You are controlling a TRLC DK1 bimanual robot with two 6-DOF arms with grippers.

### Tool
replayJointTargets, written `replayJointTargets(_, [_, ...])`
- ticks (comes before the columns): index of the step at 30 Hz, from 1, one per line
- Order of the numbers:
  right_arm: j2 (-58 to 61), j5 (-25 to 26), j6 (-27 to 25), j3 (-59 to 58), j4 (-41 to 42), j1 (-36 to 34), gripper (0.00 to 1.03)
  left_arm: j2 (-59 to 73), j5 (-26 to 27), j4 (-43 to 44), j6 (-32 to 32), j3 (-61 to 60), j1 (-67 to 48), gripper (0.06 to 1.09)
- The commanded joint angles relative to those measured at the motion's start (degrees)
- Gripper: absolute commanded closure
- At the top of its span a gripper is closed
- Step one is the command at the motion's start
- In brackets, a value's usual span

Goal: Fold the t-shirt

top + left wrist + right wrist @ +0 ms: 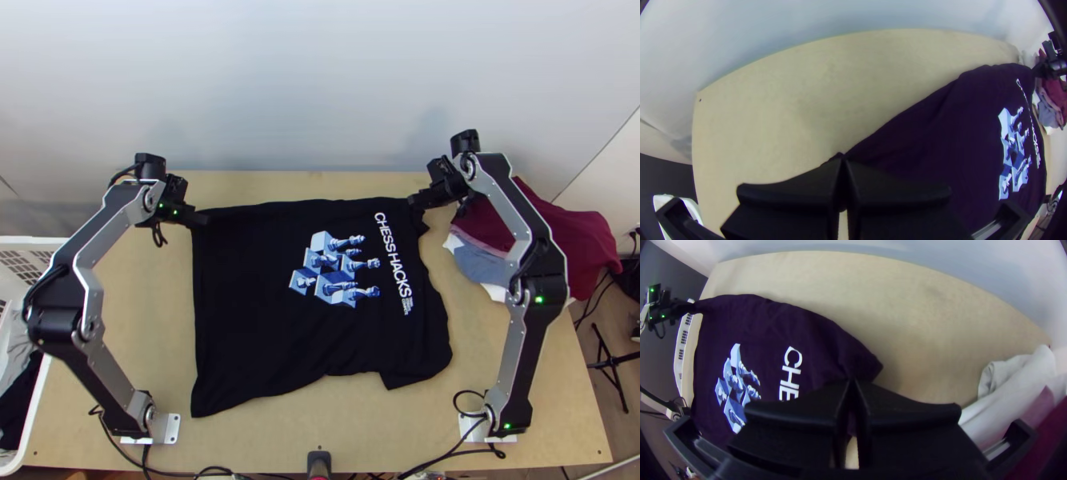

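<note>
black t-shirt [248,312] spread; far edge pinched — left gripper [202,219], right gripper [414,200]

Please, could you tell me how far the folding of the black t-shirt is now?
Spreading looks done: the t-shirt is spread on the table, print facing up.
In hand: the left gripper and the right gripper are closed on its far edge, near the two corners.
Left: probably all the main folding, as I see no clear finished fold.

The light wooden surface [152,304] carries a black shirt [240,320], spread out. Bunched clothes [584,240] lie at its right side.
</note>
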Motion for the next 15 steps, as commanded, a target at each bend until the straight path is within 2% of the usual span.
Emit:
replayJointTargets(1, [-9.5,0.0,-0.5,-8.6,-1.4,0.3,1.00,-10.9,0.4,-5.5,-0.2,-5.5,-1.8,1.04])
replayJointTargets(9, [-24.0,0.1,-3.0,-26.7,-1.4,0.5,1.00,-25.6,0.7,-8.6,0.8,-17.4,-6.1,1.04])
replayJointTargets(15, [-30.1,0.1,-4.0,-34.3,-1.1,-2.2,1.00,-35.2,0.7,-11.0,0.8,-23.8,-7.2,1.04])
